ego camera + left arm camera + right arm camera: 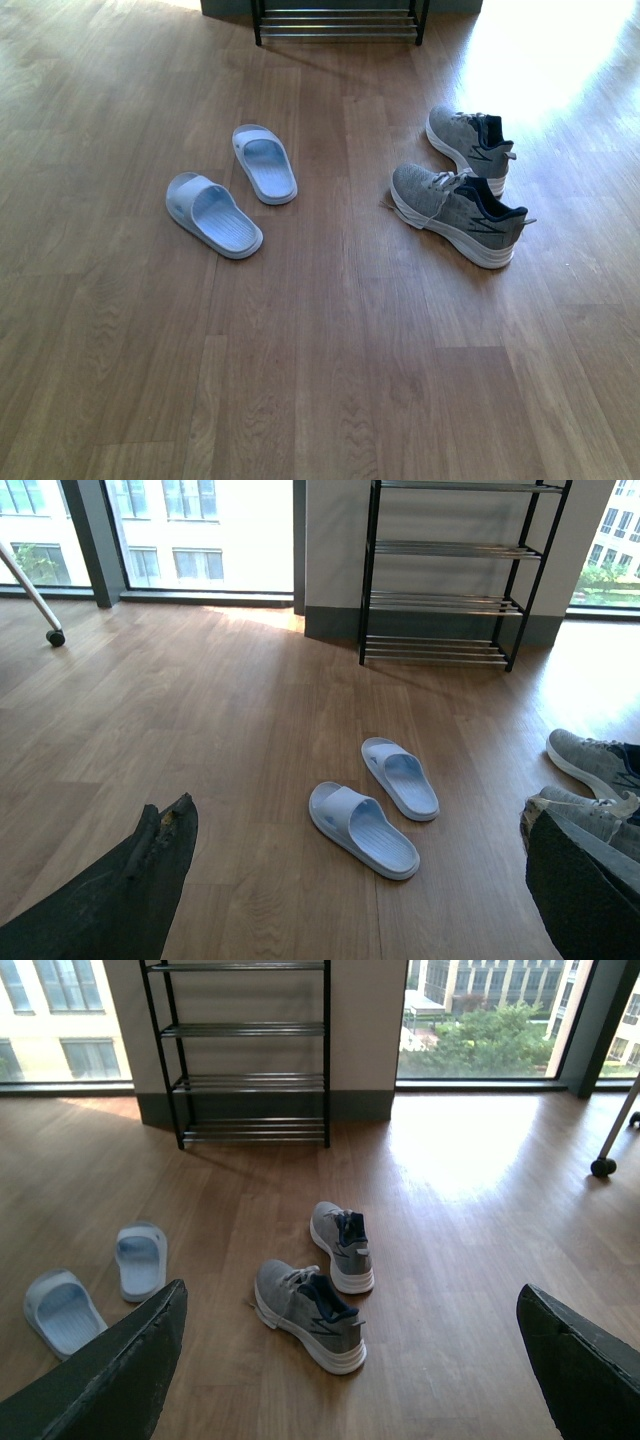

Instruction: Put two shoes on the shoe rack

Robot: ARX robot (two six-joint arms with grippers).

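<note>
Left jaws and right jaws both wide apart, empty. Step: pre-grasp, nothing picked yet. Near sneaker point(458, 213) and far sneaker point(470, 142) sit to my right, well short of the shoe rack point(338, 30). Next, I reckon: right arm down onto near sneaker's collar.

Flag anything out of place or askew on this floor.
The near sneaker and far sneaker lie on the floor at different angles, off the shoe rack; the near one's laces trail loose. The pale blue slides are splayed too.
</note>
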